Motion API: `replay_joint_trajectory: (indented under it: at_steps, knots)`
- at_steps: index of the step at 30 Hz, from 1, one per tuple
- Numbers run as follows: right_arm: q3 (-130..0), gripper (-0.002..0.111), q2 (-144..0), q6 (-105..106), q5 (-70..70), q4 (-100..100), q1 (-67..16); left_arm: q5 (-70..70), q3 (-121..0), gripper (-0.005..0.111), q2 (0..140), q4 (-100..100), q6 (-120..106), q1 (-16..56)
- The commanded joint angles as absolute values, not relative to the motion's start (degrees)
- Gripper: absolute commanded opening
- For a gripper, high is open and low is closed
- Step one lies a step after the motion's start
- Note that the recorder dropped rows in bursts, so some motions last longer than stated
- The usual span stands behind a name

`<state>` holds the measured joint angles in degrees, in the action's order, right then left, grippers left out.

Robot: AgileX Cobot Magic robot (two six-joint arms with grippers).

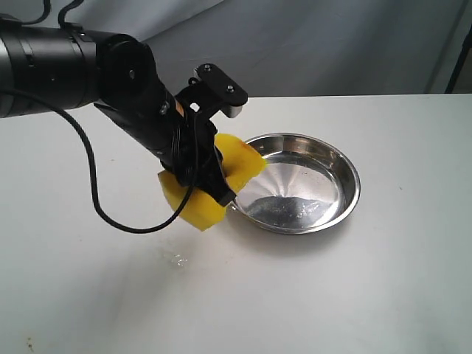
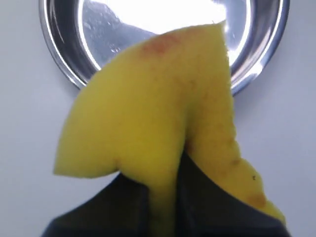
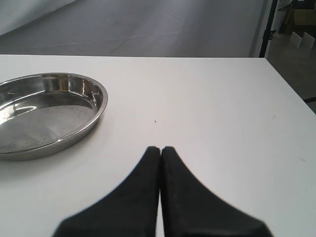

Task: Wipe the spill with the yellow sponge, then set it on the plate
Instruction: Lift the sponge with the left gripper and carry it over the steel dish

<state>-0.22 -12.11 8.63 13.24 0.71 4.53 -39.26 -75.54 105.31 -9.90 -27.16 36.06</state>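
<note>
The left pincer point(image 1: 221, 193) is clamped on the yellow sponge point(image 1: 240, 161), squeezing its middle so the foam folds into two flaps on either side of the black fingers. In the exterior view the sponge sits at the 9 o'clock edge of the plate point(image 1: 352, 171), its upper flap reaching over the rim; it appears lifted off the tabletop point(image 1: 369, 295). Brownish stains show on the foam in the left wrist view. A faint shiny mark point(image 1: 177, 259) lies on the tabletop at about 7 o'clock from the sponge. The right pincer point(image 3: 161, 153) is closed with nothing between its fingers, above bare tabletop near the plate.
</note>
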Motion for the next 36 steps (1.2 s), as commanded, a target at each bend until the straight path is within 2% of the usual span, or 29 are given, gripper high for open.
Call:
replay_joint_trajectory:
  at_steps: [1, 6, 14, 23, 36]
  knots:
    - [0.0, 0.000, -12.3, 8.6, 12.8, 0.4, 4.7, -32.3, -75.4, 0.000, 104.7, -13.4, -27.4, 35.9]
    - [0.0, 0.000, -12.3, 8.6, 12.8, 0.4, 4.7, -24.9, -75.4, 0.000, 104.7, -18.5, -31.8, 35.9]
    - [0.0, 0.000, -12.3, 8.6, 12.8, 0.4, 4.7, -12.8, -75.4, 0.000, 107.8, -47.9, -50.8, 35.9]
    - [0.0, 0.000, -12.3, 8.6, 12.8, 0.4, 4.7, -11.6, -76.1, 0.000, 113.2, -65.2, -65.1, 35.9]
    - [0.0, 0.000, -12.3, 8.6, 12.8, 0.4, 4.7, -14.6, -86.4, 0.000, 123.7, -73.2, -67.8, 35.9]
